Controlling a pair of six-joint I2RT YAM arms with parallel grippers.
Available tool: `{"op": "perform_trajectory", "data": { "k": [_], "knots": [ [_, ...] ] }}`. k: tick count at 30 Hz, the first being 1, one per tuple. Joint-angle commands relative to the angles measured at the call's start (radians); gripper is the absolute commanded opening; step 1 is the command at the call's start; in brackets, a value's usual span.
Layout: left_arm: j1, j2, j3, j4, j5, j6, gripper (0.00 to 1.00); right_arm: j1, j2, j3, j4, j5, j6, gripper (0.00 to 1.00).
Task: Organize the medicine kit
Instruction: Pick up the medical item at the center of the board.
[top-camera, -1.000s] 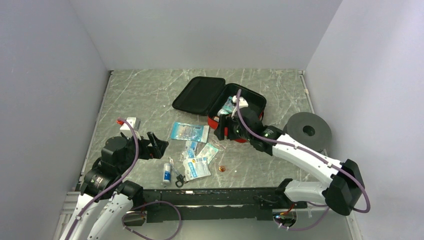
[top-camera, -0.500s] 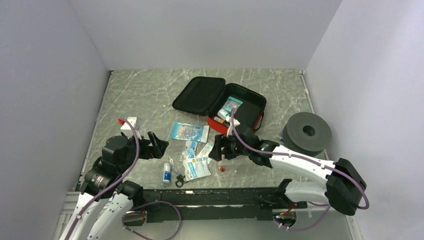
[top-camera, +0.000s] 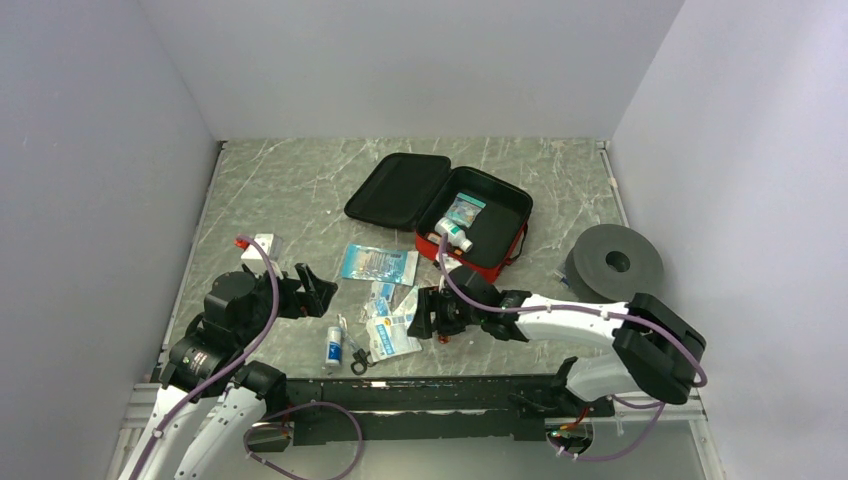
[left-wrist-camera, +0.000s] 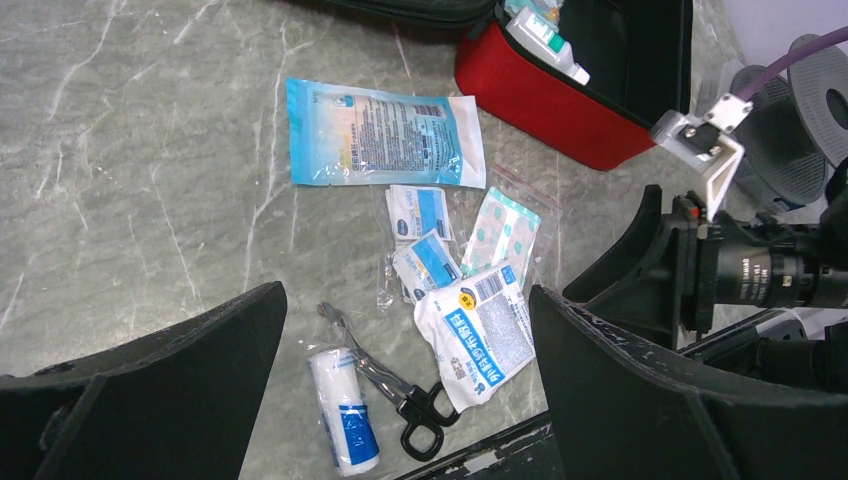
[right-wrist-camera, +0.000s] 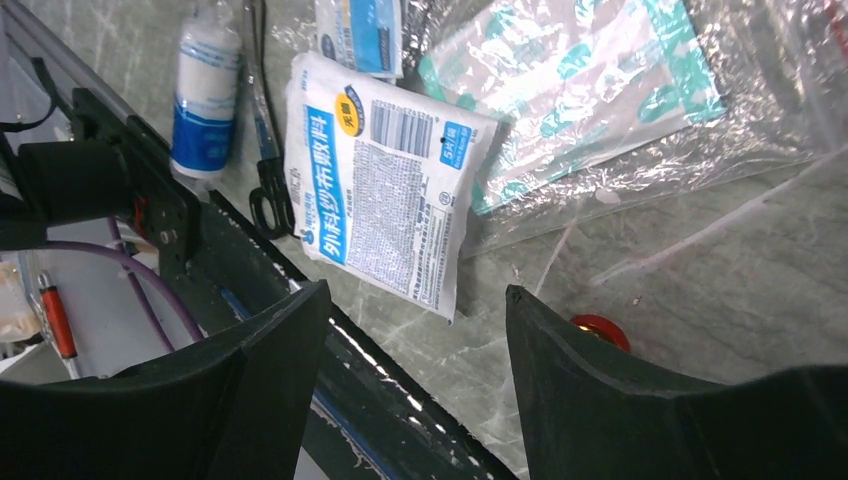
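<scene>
Well left of the medicine kit (top-camera: 478, 266), the left gripper (top-camera: 311, 284) gapes empty. Just in front of the kit, the right gripper (top-camera: 425, 314) hangs with jaws apart over a dressing packet (right-wrist-camera: 385, 195). The open kit looks light and soft-walled, and its lid edge seems the best hold.

Reads "外科纱布敷料" in white on a blue band down the white packet (right-wrist-camera: 385, 190), with a barcode beside it and a yellow round badge too small to make out. Fine print below illegible. Blue lettering on the large pouch (left-wrist-camera: 380, 135), small sachets (left-wrist-camera: 418, 212) and roll (right-wrist-camera: 205, 90) too blurred to read.
</scene>
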Motion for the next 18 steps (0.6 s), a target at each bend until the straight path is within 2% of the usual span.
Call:
{"op": "perform_trajectory", "data": {
  "k": [1,10,18],
  "knots": [
    [-0.004,0.007,0.033,0.017,-0.007,-0.001,0.99,0.022,0.038,-0.017,0.105,-0.005,0.047,0.66],
    [-0.004,0.007,0.034,0.017,-0.008,-0.001,0.99,0.073,0.131,-0.003,0.154,-0.007,0.07,0.57],
    [-0.003,0.006,0.034,0.016,-0.008,-0.001,0.99,0.086,0.163,0.017,0.149,0.008,0.072,0.53]
  ]
}}
